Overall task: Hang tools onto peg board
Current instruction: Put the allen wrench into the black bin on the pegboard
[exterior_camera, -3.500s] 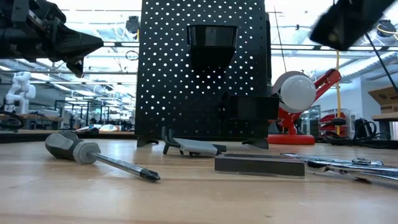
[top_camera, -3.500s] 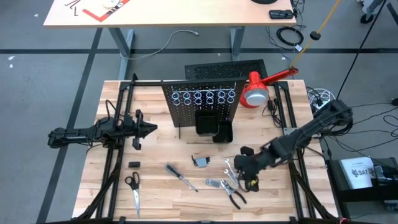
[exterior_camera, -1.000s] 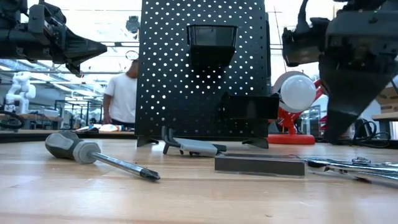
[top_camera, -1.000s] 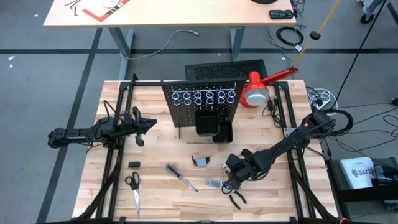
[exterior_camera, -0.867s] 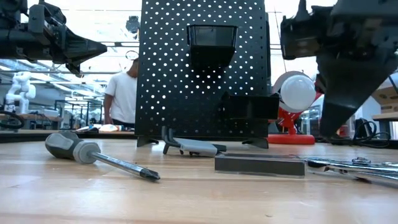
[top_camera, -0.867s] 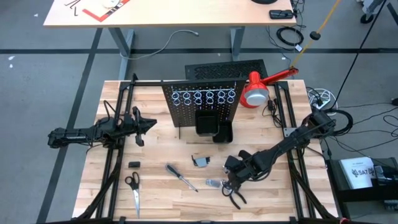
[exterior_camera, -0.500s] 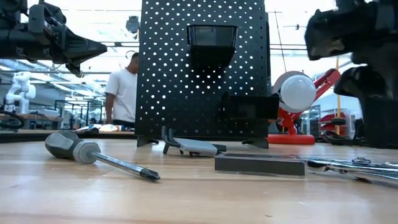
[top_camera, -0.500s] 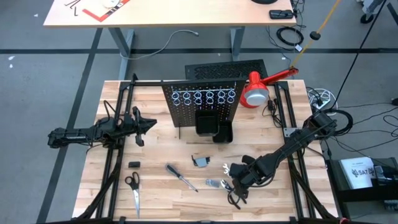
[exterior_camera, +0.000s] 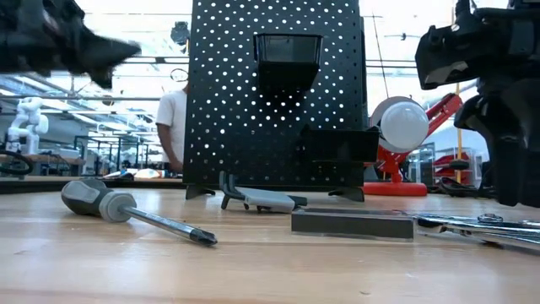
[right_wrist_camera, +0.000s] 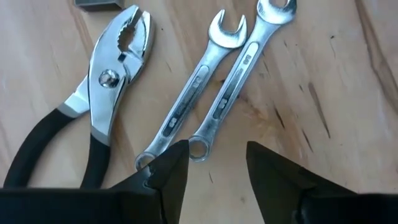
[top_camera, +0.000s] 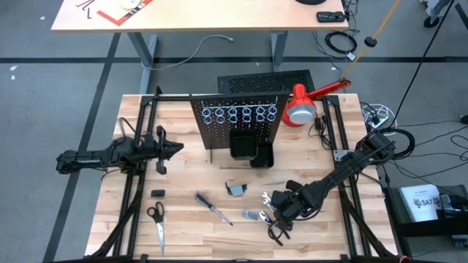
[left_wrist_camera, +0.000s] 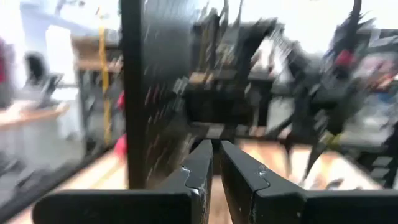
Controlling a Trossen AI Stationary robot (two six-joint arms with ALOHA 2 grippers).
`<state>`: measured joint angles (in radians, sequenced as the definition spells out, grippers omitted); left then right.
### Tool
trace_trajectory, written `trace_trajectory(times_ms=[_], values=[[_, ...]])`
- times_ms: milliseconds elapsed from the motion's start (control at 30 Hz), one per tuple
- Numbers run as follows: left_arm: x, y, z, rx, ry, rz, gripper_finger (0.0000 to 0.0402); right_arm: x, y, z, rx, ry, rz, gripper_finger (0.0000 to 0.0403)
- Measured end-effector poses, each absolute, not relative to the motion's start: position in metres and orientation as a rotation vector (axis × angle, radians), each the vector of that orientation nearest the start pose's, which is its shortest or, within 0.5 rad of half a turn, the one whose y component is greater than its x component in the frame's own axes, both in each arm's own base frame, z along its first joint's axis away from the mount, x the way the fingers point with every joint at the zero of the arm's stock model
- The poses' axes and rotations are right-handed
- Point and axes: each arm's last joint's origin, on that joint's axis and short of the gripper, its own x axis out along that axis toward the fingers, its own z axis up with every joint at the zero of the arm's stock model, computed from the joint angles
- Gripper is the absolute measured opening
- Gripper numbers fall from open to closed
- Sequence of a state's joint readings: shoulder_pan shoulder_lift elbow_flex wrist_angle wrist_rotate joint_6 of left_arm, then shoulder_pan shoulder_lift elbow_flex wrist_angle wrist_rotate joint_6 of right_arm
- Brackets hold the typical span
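Centrally, the wooden table (top_camera: pixel 183 234) carries the upright peg board (top_camera: pixel 238 120) at its far middle, rings in a row, a black bin below them. Left gripper (top_camera: pixel 174 150) hovers above the table's left side, well apart from the tools, fingers nearly together and holding nothing. Right gripper (right_wrist_camera: pixel 211 165) hangs low over the front right, fingers spread, empty, one finger at the lower ends of two wrenches (right_wrist_camera: pixel 214 93) lying side by side flat on the wood. Black-handled pliers (right_wrist_camera: pixel 93 106) lie just beside them. A screwdriver (top_camera: pixel 212 207) lies toward the front middle.
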<state>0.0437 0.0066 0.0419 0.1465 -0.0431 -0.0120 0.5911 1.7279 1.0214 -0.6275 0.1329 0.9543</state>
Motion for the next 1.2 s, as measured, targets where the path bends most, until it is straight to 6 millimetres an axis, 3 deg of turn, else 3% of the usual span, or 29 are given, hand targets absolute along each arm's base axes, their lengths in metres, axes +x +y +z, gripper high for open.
trace_trajectory(times_ms=[67,267,567,800,1000,1200], values=[[0.090,0.004,0.204,-0.007,-0.232,0.043,0.0041,0.259,0.169,0.157,0.339,1.286,-0.231,0.0158],[0.093,-0.001,0.213,-0.004,-0.203,-0.067,0.0041,0.264,0.172,0.159,0.308,1.243,-0.153,0.0157],[0.114,-0.003,0.198,0.042,-0.020,-0.032,0.0041,0.292,0.167,0.169,0.152,0.978,-0.026,0.0157],[0.124,-0.004,0.192,0.041,0.040,-0.032,0.0041,0.325,0.140,0.185,-0.060,0.727,0.005,0.0161],[0.127,-0.004,0.193,0.040,0.025,-0.030,0.0041,0.340,0.113,0.185,-0.043,0.710,0.017,0.0200],[0.127,-0.004,0.194,0.040,0.019,-0.029,0.0041,0.352,0.112,0.170,-0.037,0.703,0.123,0.0259]])
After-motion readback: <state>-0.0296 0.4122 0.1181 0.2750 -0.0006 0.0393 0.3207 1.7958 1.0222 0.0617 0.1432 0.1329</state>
